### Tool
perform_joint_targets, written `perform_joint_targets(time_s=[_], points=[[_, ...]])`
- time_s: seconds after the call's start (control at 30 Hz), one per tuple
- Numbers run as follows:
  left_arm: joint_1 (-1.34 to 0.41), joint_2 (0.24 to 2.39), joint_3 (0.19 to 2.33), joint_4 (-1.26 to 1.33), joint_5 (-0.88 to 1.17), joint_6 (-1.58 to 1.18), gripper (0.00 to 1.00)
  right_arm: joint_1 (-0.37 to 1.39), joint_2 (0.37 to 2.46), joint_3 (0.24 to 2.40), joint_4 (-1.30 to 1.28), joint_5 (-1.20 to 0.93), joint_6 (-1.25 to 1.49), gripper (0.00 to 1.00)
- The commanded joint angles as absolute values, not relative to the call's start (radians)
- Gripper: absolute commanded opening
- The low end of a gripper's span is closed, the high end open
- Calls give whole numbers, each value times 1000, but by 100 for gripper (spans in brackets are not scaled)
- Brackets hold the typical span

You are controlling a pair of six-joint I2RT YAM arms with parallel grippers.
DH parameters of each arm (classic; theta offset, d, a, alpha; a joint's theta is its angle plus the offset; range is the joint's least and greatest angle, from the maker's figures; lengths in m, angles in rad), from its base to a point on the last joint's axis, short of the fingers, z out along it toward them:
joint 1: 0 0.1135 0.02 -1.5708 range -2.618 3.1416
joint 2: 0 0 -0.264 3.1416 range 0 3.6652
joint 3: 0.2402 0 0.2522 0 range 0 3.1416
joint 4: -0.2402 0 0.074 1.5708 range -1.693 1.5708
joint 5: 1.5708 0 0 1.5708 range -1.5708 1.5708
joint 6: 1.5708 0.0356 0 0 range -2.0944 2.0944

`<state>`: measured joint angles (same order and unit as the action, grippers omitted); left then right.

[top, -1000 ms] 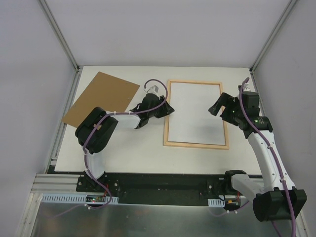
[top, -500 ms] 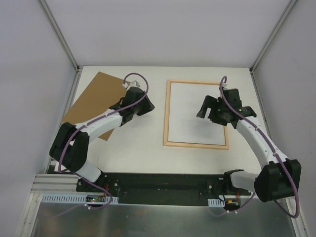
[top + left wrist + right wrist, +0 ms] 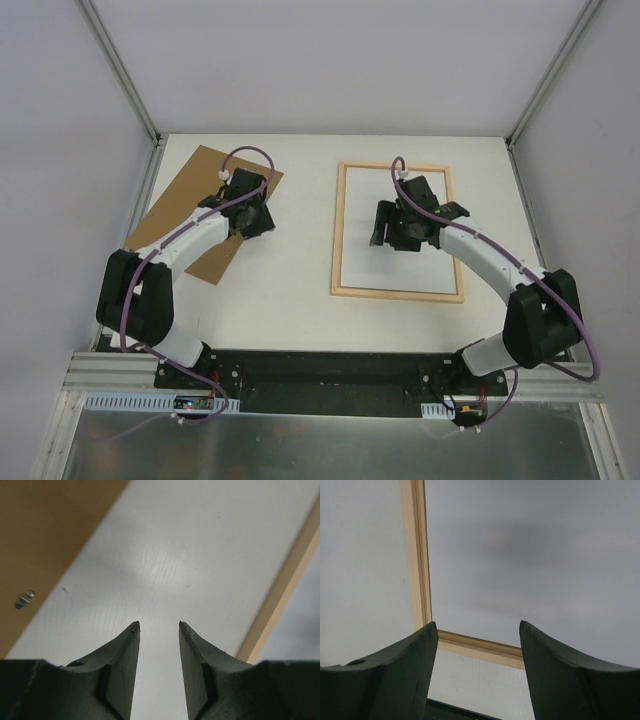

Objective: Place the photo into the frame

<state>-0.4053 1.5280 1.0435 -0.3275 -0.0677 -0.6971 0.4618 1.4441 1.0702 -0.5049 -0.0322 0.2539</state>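
Overhead, light-wood frame (image 3: pixel 341 240) flat on desk (image 3: pixel 270 300) right of centre, photo (image 3: pixel 400 272) within it, plain white side up, right jaws wide apart, empty, above it, left jaws part-open, empty, beside brown board (image 3: pixel 185 205).

The frame (image 3: pixel 420 555) under the right gripper (image 3: pixel 477 624) was pale, bare-looking wood, smooth with a fine grain. The photo (image 3: pixel 535 555) inside it showed a plain, smooth, matt white paper back. The fingers (image 3: pixel 395 670) of both grippers were dark matt plastic. Ahead of the left gripper (image 3: pixel 159 625) the table (image 3: pixel 165 555) was white, matt and finely ribbed. The board (image 3: pixel 50 525) beside it looked like smooth matt brown fibreboard and carried a small shiny metal clip (image 3: pixel 25 600).
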Motion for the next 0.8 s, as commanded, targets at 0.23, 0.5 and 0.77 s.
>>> perform_joint_targets(time_s=[0.23,0.5,0.77], points=[[-259,1511,1059,-514,-238,-638,33,633,1635,1265,-508,57,259,63],[-140,1577,1043,-529,-201,-600,33,706,1706,1316,-503,60,256,61],[-87,1693,1097,-506,-115,-560,30,722,1703,1295,-494,55,252,60]])
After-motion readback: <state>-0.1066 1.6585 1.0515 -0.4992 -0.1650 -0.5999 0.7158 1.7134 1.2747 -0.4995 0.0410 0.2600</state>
